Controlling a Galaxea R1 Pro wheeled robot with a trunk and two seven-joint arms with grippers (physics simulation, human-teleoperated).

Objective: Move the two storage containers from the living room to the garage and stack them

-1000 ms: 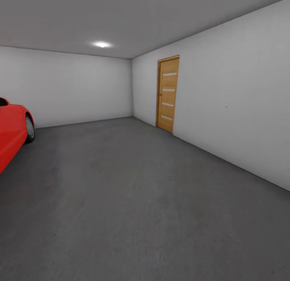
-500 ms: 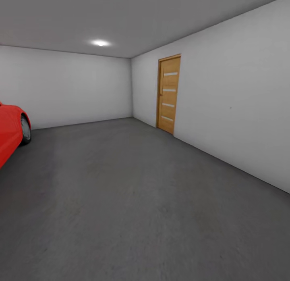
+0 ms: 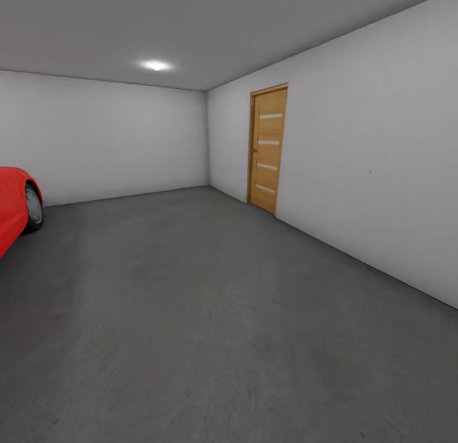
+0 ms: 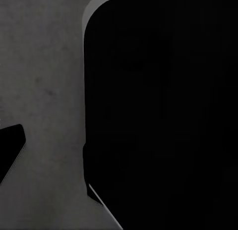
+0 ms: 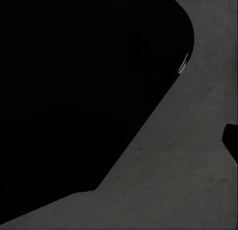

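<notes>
Pincers open or shut? I cannot tell, for the left one or for the right one. In the left wrist view a small dark tip [image 4: 11, 150] pokes in at the edge, with grey ground around it. In the right wrist view another small dark tip [image 5: 231, 141] pokes in at the edge. I cannot tell if these tips are fingers. A big black shape [image 4: 163, 111] with a round corner blocks much of the left wrist view. A big black shape [image 5: 84, 91] like it blocks much of the right wrist view. Both are too dark to tell what they are.

The head view looks into the garage [image 3: 210, 176]. The floor [image 3: 210, 316] is dark grey and a bit blotchy, and it runs from near to far. The same grey floor shows beside the black shapes in both wrist views.

A red car [image 3: 11, 208] stands at the left edge, partly cut off. One dark wheel [image 3: 33, 208] of it shows, and it sits on the floor.

A white back wall [image 3: 114, 138] stands far off. A long white wall [image 3: 381, 163] runs along the right side. A wooden door [image 3: 268, 148] is in the right wall, near the far corner. It is shut and has four thin pale stripes across it.

A round light [image 3: 155, 65] glows on the grey ceiling [image 3: 254, 30].
</notes>
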